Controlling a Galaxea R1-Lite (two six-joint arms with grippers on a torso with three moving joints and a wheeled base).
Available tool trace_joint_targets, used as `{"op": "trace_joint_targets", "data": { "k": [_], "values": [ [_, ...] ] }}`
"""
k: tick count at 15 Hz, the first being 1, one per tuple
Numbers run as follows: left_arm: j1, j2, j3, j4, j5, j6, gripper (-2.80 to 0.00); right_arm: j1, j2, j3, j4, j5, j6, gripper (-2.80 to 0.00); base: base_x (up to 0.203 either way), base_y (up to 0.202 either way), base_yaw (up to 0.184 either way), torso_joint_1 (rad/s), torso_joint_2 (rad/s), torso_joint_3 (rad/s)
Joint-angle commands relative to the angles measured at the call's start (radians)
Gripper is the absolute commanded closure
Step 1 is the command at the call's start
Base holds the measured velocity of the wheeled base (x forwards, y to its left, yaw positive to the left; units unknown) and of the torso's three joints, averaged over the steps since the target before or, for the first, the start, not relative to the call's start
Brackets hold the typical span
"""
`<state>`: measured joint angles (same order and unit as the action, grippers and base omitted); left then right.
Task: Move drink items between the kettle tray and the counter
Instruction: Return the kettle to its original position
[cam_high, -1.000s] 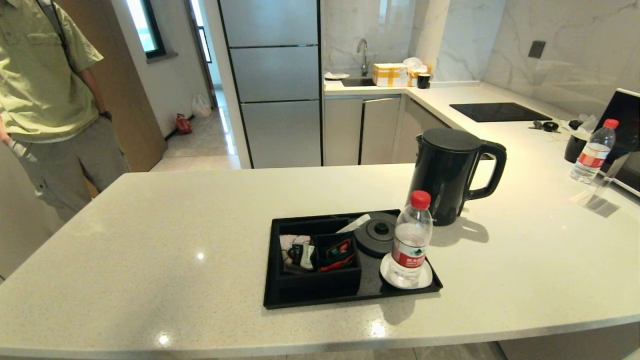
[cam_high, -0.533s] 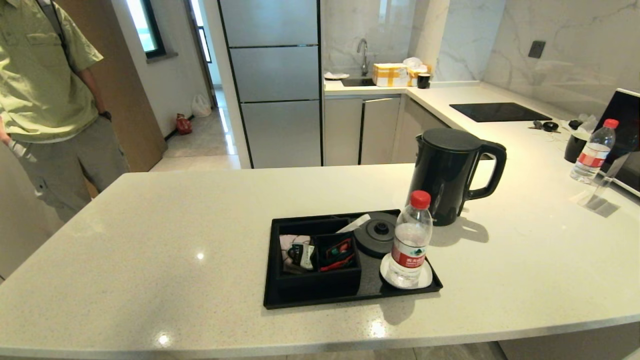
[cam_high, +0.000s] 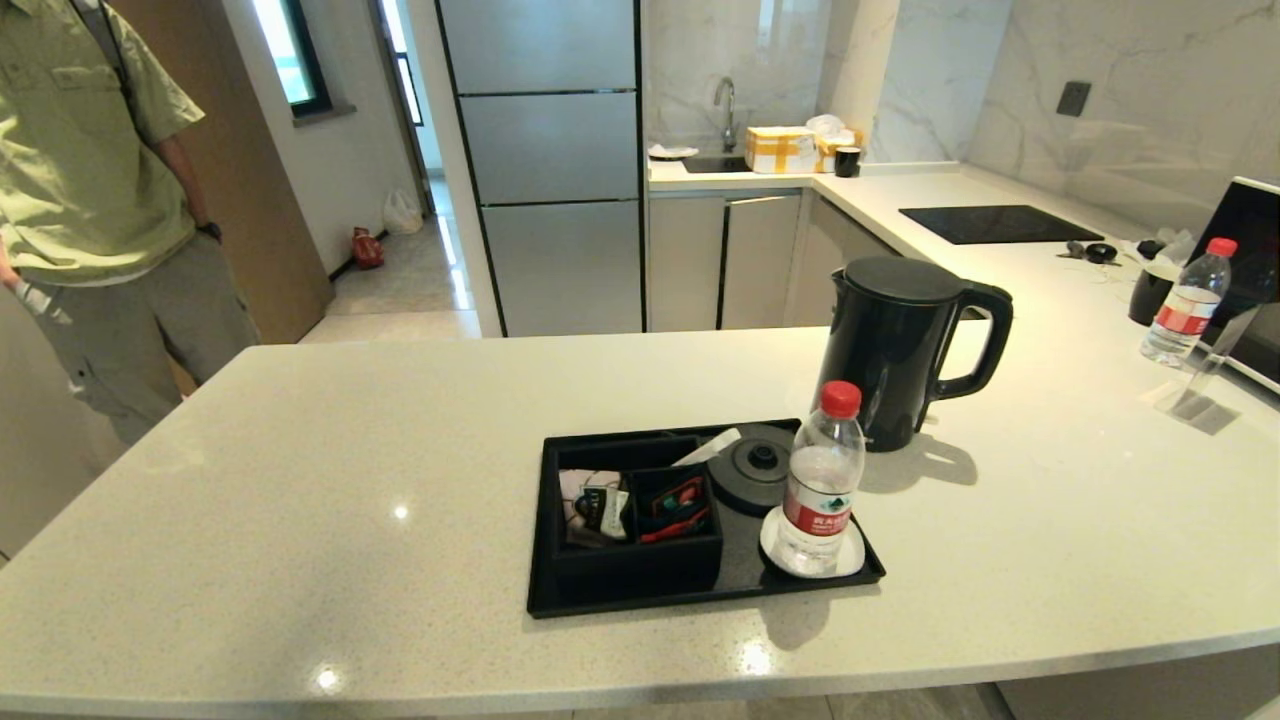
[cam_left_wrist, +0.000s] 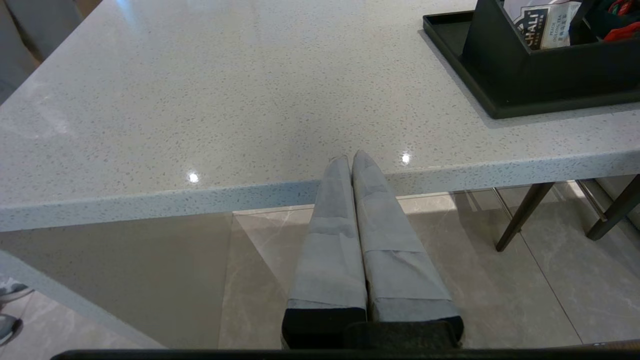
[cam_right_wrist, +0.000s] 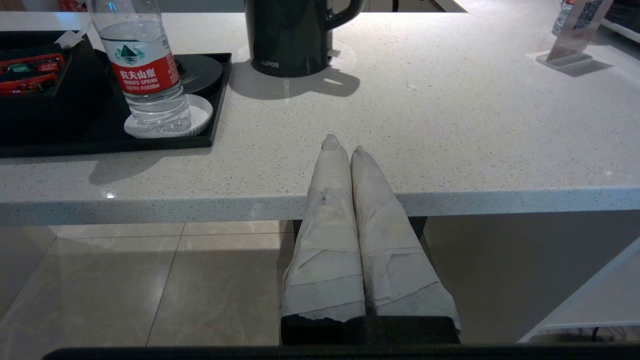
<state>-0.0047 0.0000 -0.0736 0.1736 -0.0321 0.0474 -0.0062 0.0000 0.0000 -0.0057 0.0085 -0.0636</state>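
The black kettle tray (cam_high: 640, 598) lies on the off-white counter (cam_high: 300, 500) near its front edge. A red-capped water bottle (cam_high: 821, 480) (cam_right_wrist: 145, 65) stands on the white coaster (cam_high: 848, 560) in the tray's right corner. The round kettle base (cam_high: 752, 468) sits bare at the tray's back. The black kettle (cam_high: 895, 350) (cam_right_wrist: 290, 35) stands on the counter just behind the tray's right end. A pale sachet (cam_high: 590, 505) (cam_left_wrist: 542, 22) lies in the left compartment. My left gripper (cam_left_wrist: 351, 157) and right gripper (cam_right_wrist: 341, 145) are both shut and empty, held above and in front of the counter edge; neither shows in the head view.
Red-and-green packets (cam_high: 680, 505) fill the tray's inner compartment. A second bottle (cam_high: 1188, 300), a clear sign stand (cam_high: 1195, 395) and a dark screen (cam_high: 1250, 260) stand at the far right. The black hob (cam_high: 985, 223) is far back. A person (cam_high: 90, 200) stands at the left.
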Motion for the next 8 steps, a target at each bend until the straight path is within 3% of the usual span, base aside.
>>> {"op": "trace_joint_targets", "data": {
  "k": [1,3,7,8],
  "values": [
    [0.000,0.000,0.000,0.001,0.000,0.000,0.00,0.000,0.000,0.002,0.000,0.001,-0.001,0.00,0.000,0.000,0.000,0.000,0.00,0.000],
    [0.002,0.000,0.000,0.001,0.000,0.000,0.00,0.000,0.008,-0.024,0.005,0.006,-0.010,0.00,0.000,0.000,0.000,0.000,0.00,0.000],
    [0.000,0.000,0.000,0.001,0.000,0.000,0.00,-0.002,0.188,-0.270,0.074,0.057,0.038,0.00,0.000,0.000,0.000,0.000,0.00,0.000],
    [0.002,0.000,0.000,0.001,0.000,0.000,0.00,-0.009,0.237,-0.341,0.148,0.038,0.053,0.00,0.000,0.000,0.000,0.000,0.00,0.000]
  ]
}}
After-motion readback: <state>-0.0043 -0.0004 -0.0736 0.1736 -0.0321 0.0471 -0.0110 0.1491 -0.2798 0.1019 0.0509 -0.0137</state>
